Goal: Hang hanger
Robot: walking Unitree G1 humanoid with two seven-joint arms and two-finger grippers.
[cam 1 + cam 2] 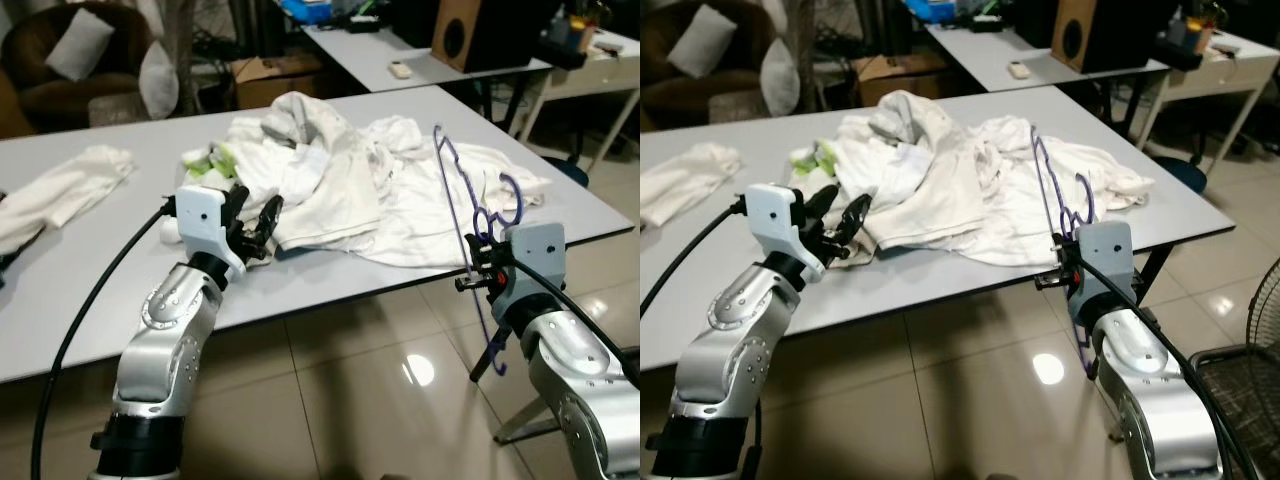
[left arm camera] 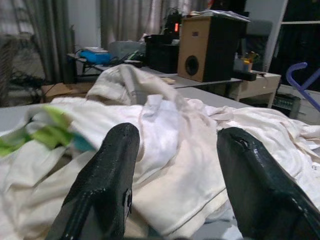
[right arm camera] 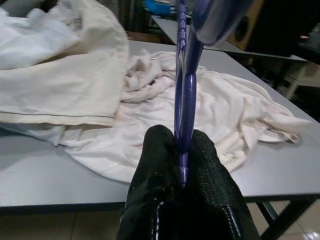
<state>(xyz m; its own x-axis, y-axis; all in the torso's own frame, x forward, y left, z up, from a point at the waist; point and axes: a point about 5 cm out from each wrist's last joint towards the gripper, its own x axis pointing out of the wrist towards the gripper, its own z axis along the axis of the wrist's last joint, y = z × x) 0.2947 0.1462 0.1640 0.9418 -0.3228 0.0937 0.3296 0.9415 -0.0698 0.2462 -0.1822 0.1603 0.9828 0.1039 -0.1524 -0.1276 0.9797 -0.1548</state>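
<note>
1. Biggest worry: the table [image 1: 330,270] is partly covered by a pile of clothes [image 1: 340,180]. The left gripper [image 1: 255,222] sits at the pile's near edge with fingers spread and nothing in them, so a grab could easily drag the whole heap.
2. The purple hanger [image 1: 470,215] stands upright at the table's right edge, with the right gripper [image 3: 182,150] pinching its bar. That thin pinch could let it twist or slip.
3. Its hook could snag the shirt [image 3: 210,110] behind.
</note>
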